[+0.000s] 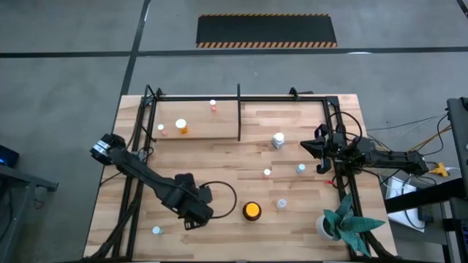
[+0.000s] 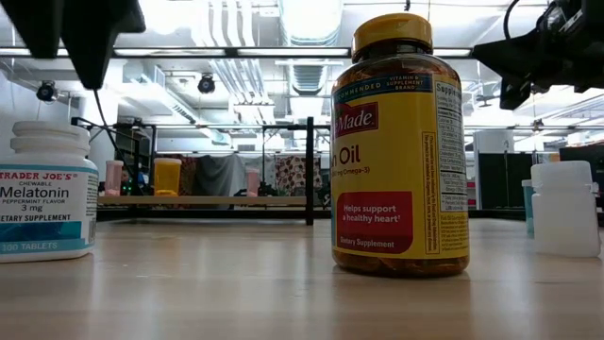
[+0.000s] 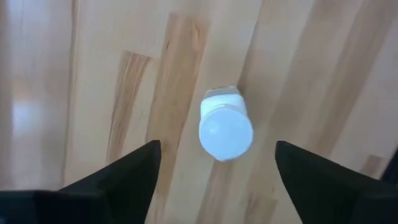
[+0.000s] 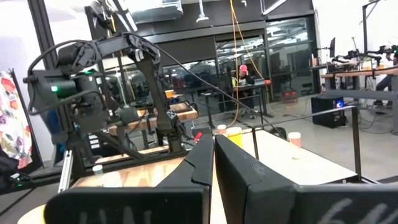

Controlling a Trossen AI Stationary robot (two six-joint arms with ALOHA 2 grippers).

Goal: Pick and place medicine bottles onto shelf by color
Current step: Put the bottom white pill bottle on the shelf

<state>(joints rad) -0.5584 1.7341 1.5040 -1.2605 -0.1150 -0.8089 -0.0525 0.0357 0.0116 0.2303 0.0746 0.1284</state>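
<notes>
Since the white bottle (image 3: 225, 127) standing on the bench (image 3: 93, 74) looks small, light, rigid and smooth, you should pinch its body below the cap; the left claw (image 3: 214, 165) hangs spread wide above it, the right claw (image 1: 316, 149) waits shut.

A wooden table (image 1: 219, 157) is lying on a grey floor (image 1: 66, 73). A potted green plant (image 1: 344, 223) is standing at the table's near right corner. A black mat with striped edges (image 1: 267, 31) is lying on the floor beyond the far edge. Cables (image 1: 409, 139) are trailing off to the right of the table. A person in a pink cap (image 4: 244, 73) is sitting far back in the room.
</notes>
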